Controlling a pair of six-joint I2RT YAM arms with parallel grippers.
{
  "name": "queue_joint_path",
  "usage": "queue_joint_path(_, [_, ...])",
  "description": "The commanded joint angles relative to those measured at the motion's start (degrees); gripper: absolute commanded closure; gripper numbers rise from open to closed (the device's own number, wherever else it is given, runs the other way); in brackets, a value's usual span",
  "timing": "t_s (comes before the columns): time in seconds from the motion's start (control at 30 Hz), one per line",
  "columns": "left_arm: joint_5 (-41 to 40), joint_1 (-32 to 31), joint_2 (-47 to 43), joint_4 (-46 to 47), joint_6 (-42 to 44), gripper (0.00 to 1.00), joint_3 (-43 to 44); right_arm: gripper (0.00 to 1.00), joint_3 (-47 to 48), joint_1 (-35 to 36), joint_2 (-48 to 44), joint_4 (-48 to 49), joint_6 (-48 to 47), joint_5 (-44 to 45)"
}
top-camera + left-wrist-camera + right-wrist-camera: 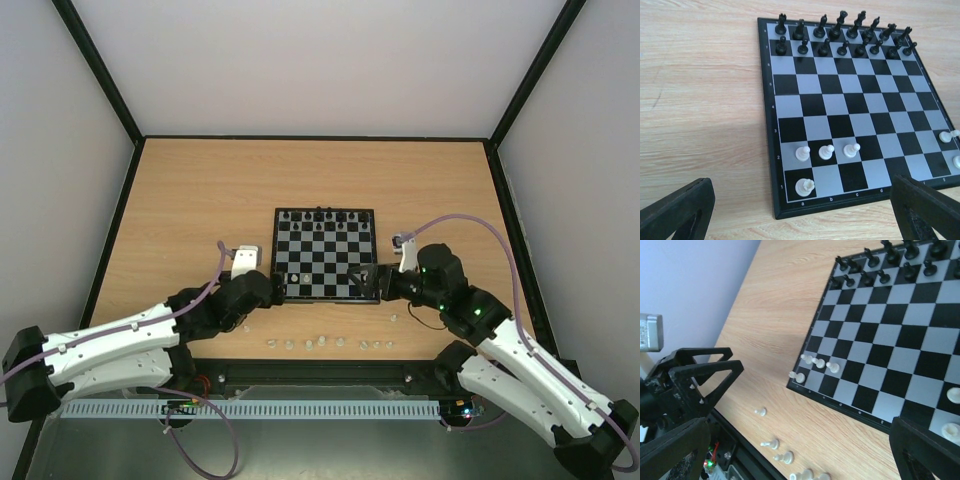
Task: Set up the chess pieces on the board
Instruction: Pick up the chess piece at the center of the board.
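Note:
The board (326, 262) lies mid-table with black pieces along its far two rows. In the left wrist view the board (850, 100) carries three whitish pawns (826, 151) on its second row, a rook (804, 186) in the near-left corner, and two more whitish pieces (945, 136) at the right edge. Several whitish chess pieces (325, 343) lie loose on the table in front of the board; the right wrist view shows some of these loose pieces (771, 444). My left gripper (279, 287) hovers open at the board's near-left corner. My right gripper (363, 283) stands open at the near-right corner. Neither holds anything.
Black pieces (842, 35) fill the far ranks. The table's black front rail (320, 372) runs just in front of the loose pieces. One loose piece (393, 317) sits alone near the right arm. Grey walls enclose the table on three sides.

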Motion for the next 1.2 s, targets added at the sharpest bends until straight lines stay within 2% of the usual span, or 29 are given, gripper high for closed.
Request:
queue_joint_path(0.0, [2.3, -0.2, 0.4, 1.5, -0.5, 0.01, -2.2, 0.01, 0.2, -0.2, -0.1, -6.3, -0.3, 0.3])
queue_joint_path(0.17, [4.6, -0.2, 1.1, 2.4, -2.4, 0.01, -4.1, 0.01, -1.4, -0.1, 2.7, -4.0, -1.1, -4.5])
queue_joint_path(0.3, [5.0, -0.2, 0.3, 2.7, -3.5, 0.01, -6.3, 0.01, -2.2, 0.4, 5.0, -4.0, -3.0, -2.5])
queue_joint_path(0.53, [2.7, 0.0, -0.2, 5.0, -1.4, 0.01, -6.3, 0.02, -3.6, 0.8, 9.6, -4.7, -1.6, 9.3])
queue_joint_path(0.73, [2.2, 2.2, 0.2, 7.8, 4.5, 0.01, -2.6, 0.06, -4.3, 1.7, 15.4, -7.1, 5.3, 20.5])
queue_joint_path(0.83, [2.8, 4.4, 0.7, 9.6, 7.9, 0.01, -1.4, 0.07, -4.4, 4.4, 16.9, -9.3, 9.5, 26.2])
queue_joint_path(0.97, [8.5, 8.7, 0.8, 13.9, 10.9, 0.01, -2.7, 0.14, -4.9, 7.6, 17.3, -12.9, 15.7, 32.1])
queue_joint_path(1.17, [17.6, 12.7, 2.6, 20.0, 11.9, 0.01, -6.1, 0.27, -8.1, 11.4, 18.2, -17.8, 24.2, 35.8])
